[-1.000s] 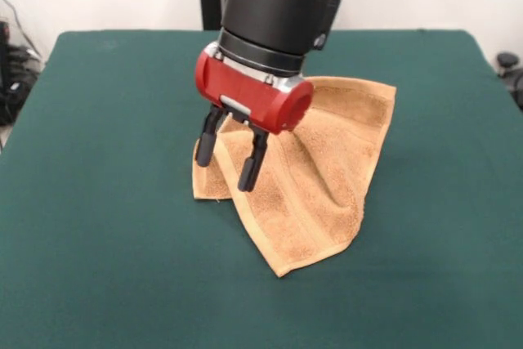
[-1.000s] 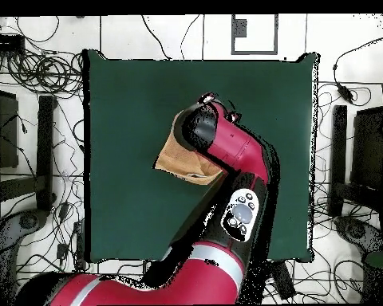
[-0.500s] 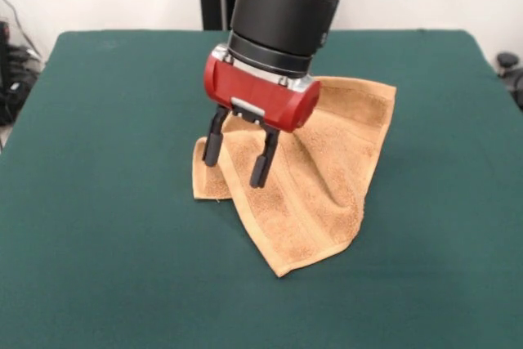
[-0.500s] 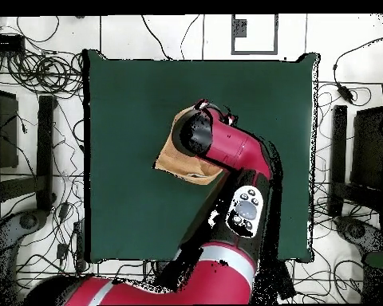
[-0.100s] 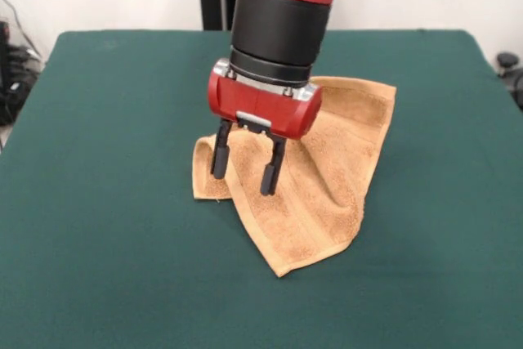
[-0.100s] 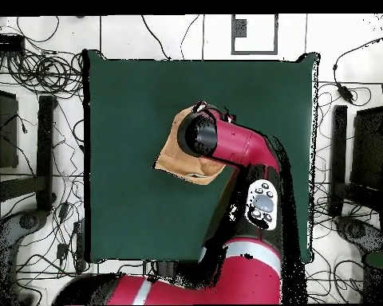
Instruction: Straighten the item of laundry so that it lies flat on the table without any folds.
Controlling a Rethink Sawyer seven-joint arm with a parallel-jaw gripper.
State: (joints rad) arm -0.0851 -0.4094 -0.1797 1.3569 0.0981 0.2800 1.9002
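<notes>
— What do we see, left to right?
— Dark green felt table [image 5: 98, 226], white wall behind. Our gripper [image 5: 244, 163] hangs spread wide and empty over the tan terry towel [image 5: 327, 185], which lies mid-table, folded, with ridged band stripes.

Tan-gold towel [image 5: 327, 177] with woven band stripes, lay beneath the spread jaws. Dark green table [image 5: 106, 226] all round them. Red gripper [image 5: 243, 169] body, black fingers [image 5: 269, 173], black-and-red arm [image 5: 282, 14] above.
</notes>
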